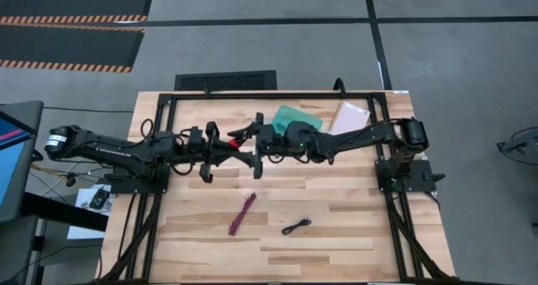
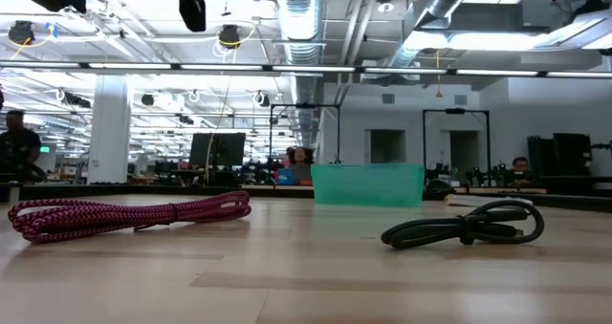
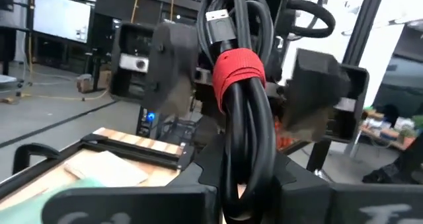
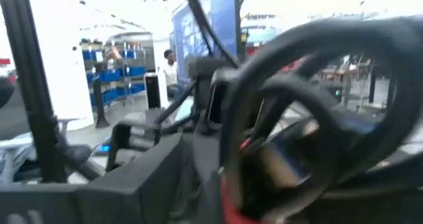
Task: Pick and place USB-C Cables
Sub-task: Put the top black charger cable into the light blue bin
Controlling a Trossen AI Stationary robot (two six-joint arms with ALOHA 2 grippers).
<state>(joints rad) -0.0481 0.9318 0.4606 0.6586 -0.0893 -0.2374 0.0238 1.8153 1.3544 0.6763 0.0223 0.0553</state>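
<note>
Above the table's middle my left gripper (image 1: 232,150) is shut on a black USB-C cable bundle with a red tie (image 3: 239,75). My right gripper (image 1: 266,147) faces it, open. Its fingers (image 3: 162,72) stand apart on either side of the bundle's upper part, and the right wrist view shows the bundle's loops (image 4: 310,118) close up. A magenta cable (image 1: 242,213) (image 2: 124,214) and an all-black cable (image 1: 296,226) (image 2: 469,226) lie flat on the wooden table toward its near edge. My left gripper pinches the bundle's lower part (image 3: 248,178), below the red tie, between its two fingers. The fingers come about level from the table's left. The bundle rises above them with a plug (image 3: 218,26) at its top, lifted clear of the table.
A teal tray (image 1: 296,117) (image 2: 368,183) sits at the table's far side, with a pale pink packet (image 1: 349,117) to its right. A black frame (image 1: 277,93) runs around the table's far part. People sit in the room beyond.
</note>
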